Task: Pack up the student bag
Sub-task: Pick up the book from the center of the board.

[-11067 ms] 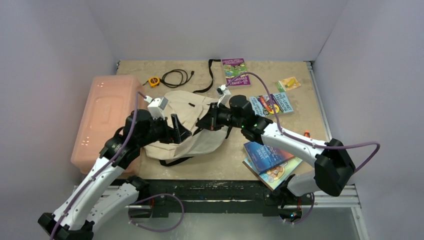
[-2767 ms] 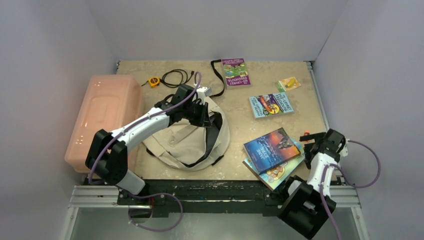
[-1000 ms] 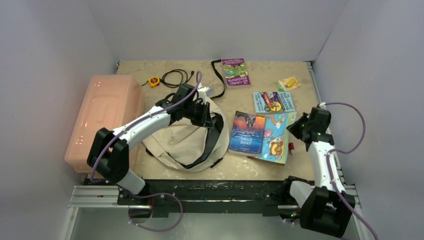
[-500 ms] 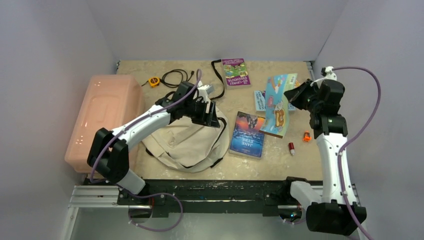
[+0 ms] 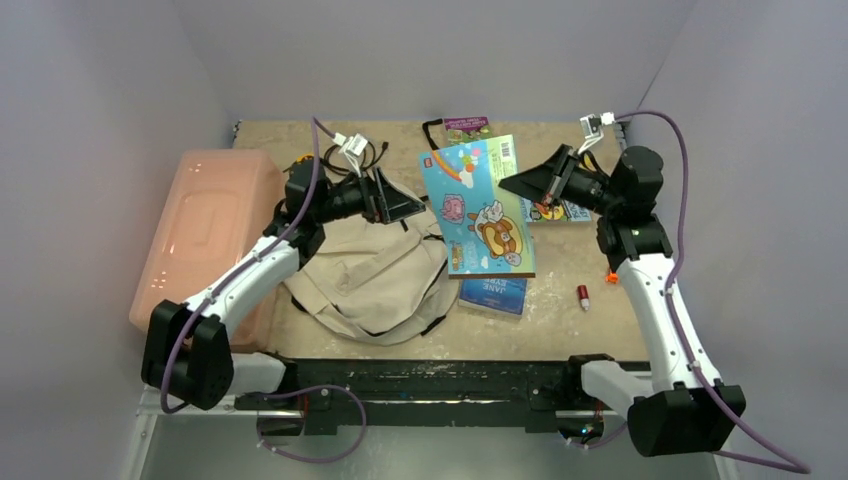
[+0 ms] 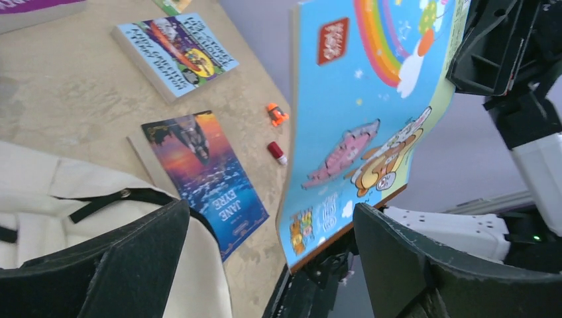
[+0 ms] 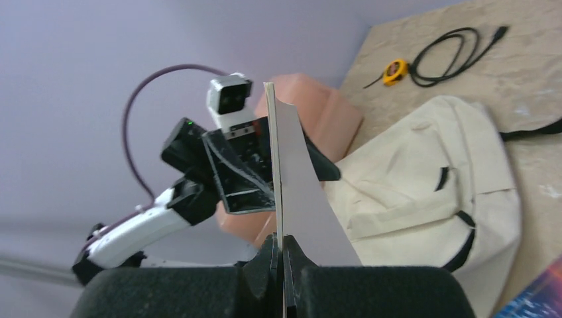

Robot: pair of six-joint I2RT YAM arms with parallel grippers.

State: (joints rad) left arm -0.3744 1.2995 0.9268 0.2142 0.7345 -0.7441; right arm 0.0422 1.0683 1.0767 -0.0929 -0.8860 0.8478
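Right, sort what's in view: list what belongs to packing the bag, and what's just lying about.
In the job: student bag; rainbow picture book, pinched in the right hand; open left hand; Jane Eyre paperback and comic-covered paperback, likely next.

Lying about, probably: pink bin; tape measure; black cable; small red piece; small orange piece.

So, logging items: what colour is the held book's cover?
The book is light blue, rainbow-patterned; left wrist view.

From above and behind the arms we look down on the whole table (image 5: 560, 310), at a distance; our left wrist view sits low and close, facing across the table toward the right arm (image 6: 540, 165); our right wrist view faces back toward the left arm (image 7: 139, 225). All three share the picture book (image 5: 480, 210) and the bag (image 5: 370, 280).
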